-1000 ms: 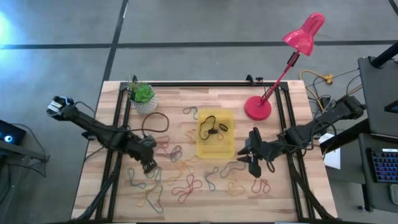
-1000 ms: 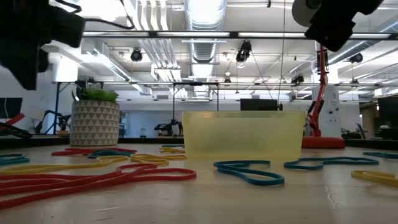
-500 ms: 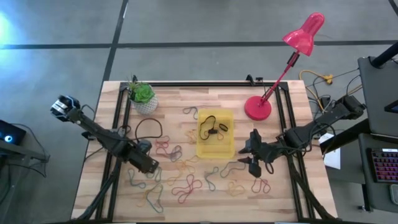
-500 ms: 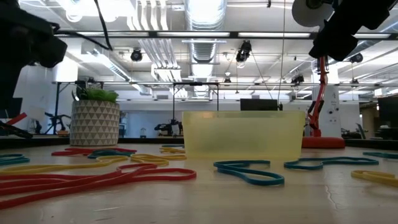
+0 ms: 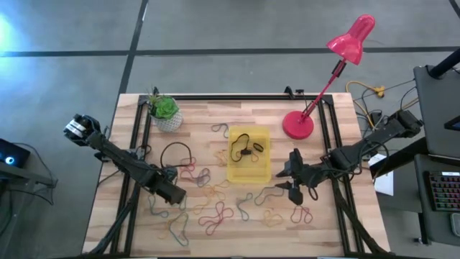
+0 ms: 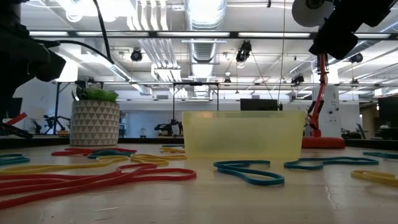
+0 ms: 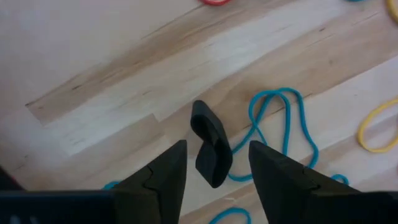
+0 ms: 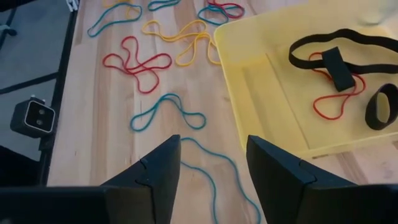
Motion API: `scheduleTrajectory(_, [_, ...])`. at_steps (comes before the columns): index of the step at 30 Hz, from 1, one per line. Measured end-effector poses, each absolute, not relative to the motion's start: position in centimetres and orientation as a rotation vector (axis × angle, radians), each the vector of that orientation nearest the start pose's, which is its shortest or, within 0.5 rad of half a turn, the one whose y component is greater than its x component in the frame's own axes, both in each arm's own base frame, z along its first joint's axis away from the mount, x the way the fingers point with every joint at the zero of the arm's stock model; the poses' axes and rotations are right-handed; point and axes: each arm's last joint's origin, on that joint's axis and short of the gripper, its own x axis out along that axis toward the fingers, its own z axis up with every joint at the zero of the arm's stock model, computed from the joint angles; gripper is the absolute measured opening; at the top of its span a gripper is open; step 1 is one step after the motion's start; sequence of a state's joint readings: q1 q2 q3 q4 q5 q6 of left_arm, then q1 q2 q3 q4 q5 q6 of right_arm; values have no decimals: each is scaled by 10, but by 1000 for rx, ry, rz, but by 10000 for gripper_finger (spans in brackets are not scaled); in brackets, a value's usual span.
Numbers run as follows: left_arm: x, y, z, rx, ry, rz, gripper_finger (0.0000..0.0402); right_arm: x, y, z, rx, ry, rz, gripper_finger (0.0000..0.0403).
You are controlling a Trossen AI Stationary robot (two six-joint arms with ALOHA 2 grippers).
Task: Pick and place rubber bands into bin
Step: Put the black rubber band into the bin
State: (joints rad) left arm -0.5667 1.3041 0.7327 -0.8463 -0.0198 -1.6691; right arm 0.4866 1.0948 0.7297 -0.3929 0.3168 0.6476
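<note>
L end effector open, empty, low over desk left of bin; a short black band sits right btwn its fingers, long axis running along the gap. R end effector open, empty, just right of bin. Rubber bands mostly strewn near side; L arm nearer.

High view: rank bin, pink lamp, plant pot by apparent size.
1. Pink lamp, counting base, stem and shade.
2. Bin.
3. Plant pot, smallest.
The lamp stands taller, nearer the camera, so its lead is unsure.
</note>
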Motion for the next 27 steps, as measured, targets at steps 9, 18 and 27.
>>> scheduleTrajectory(9, [178,-113,166,-895,1346,753,165,194,93,246,336,690,-61,166])
scheduleTrajectory(18, [181,-115,155,-865,1366,753,165,194,92,247,341,682,-64,164])
scheduleTrajectory(27, [181,-115,152,-863,1371,751,141,194,92,247,341,677,-72,160])
